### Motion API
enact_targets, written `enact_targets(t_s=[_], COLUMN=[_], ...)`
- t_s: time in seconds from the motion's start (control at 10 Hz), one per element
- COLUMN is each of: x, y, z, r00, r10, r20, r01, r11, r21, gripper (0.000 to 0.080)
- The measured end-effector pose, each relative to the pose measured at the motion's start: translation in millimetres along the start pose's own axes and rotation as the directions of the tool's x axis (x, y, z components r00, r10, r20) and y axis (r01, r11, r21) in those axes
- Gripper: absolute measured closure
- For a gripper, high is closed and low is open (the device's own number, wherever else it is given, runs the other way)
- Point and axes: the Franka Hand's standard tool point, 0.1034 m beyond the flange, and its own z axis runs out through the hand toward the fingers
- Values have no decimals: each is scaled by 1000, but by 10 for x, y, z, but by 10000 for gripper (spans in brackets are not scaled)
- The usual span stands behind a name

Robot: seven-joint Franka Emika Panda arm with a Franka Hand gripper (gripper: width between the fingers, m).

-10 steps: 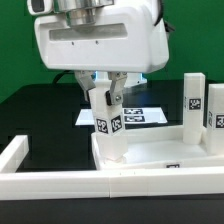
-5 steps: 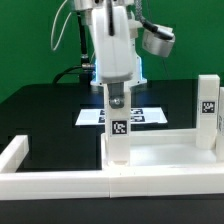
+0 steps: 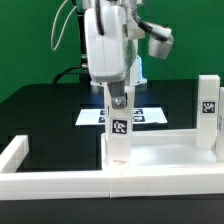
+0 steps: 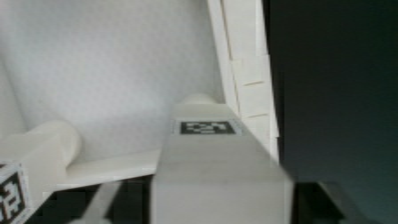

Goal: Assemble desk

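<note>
Desk parts of white plastic fill the exterior view: the rectangular tabletop panel point(image 3: 160, 160) with its raised rim lies flat against the long low white border wall point(image 3: 60, 183), and a white square-section leg point(image 3: 119, 125) bearing a black-and-white tag stands upright at the panel's corner toward the exterior view's left, while another tagged leg point(image 3: 208, 108) stands at the far corner on the exterior view's right. The two-finger gripper point(image 3: 118, 100) comes straight down from the vertical arm and is opening around the first leg's upper end, fingers pointing down. Behind lies the marker board point(image 3: 125, 116) on the black table point(image 3: 40, 115). In the wrist view, the first leg point(image 4: 217, 165) runs away from the camera toward the panel's floor point(image 4: 107, 70), close to the rim point(image 4: 240, 60). The parts look light, rigid and rather smooth, so a firm hold across the leg's flat sides near the top seems best; too loose, and it could slip or tilt.
</note>
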Motion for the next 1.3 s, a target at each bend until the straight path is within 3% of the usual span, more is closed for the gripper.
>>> enact_targets(t_s=[0.1,0.2,0.6,0.7,0.9,1.0,1.1,1.3], x=[19,-7,-37,-23,72,124,114,119], y=[9,36,66,68,21,14,21,21], z=[-11,13,34,31,20,38,41,41], r00=[974,944,832,763,450,338,379,399], r10=[-227,-329,-555,-646,-893,-941,-925,-917], r20=[10,12,16,17,-10,-28,-24,-25], r01=[227,329,555,646,893,941,925,917], r11=[974,944,832,763,450,338,379,399], r21=[-10,-11,-12,-14,-12,-14,-13,-13], gripper=[245,167,151,151,151,151,151,412])
